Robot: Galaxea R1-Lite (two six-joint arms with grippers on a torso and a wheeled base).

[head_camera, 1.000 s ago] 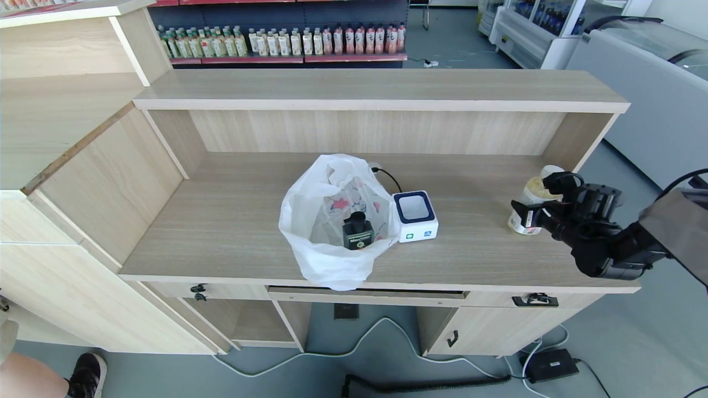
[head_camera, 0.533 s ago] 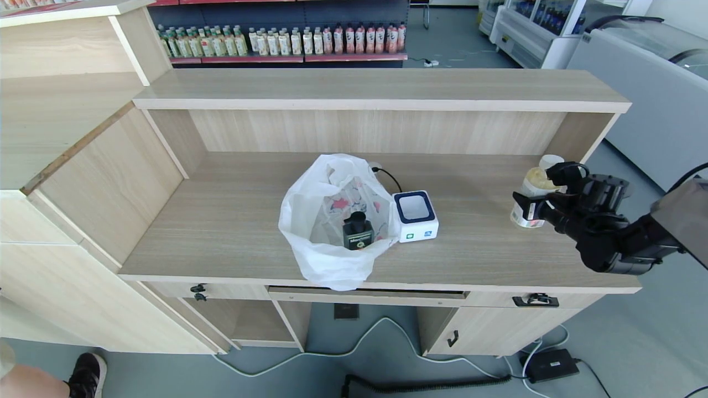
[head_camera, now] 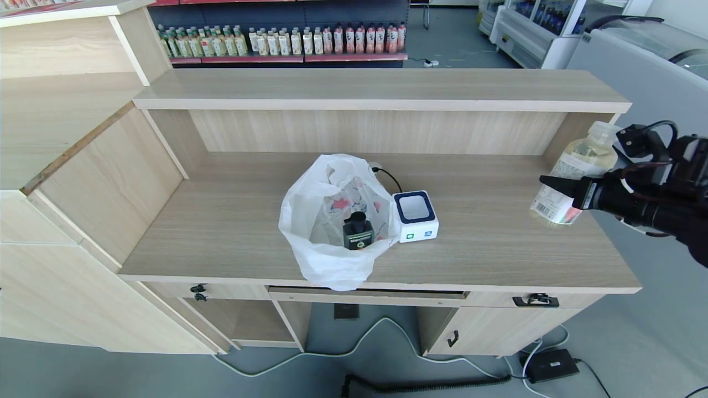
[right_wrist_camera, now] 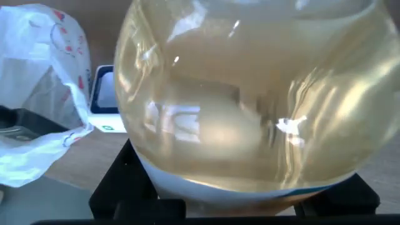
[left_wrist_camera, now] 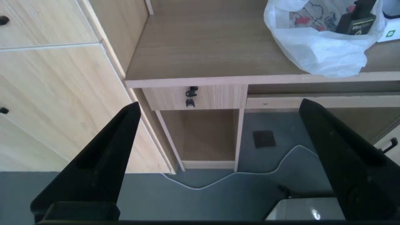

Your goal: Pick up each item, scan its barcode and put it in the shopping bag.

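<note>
Gripping the bottle (head_camera: 575, 167), right claw (head_camera: 586, 161) has lifted it off the counter (head_camera: 475, 243).

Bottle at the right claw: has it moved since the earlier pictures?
Yes. The bottle rose off the counter, shifting toward its right end, and now tilts.

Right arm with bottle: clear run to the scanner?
Likely yes. The right gripper holds the bottle above the counter, at its right end; only bare wood lies between it and the scanner, the shopping bag beyond.
</note>
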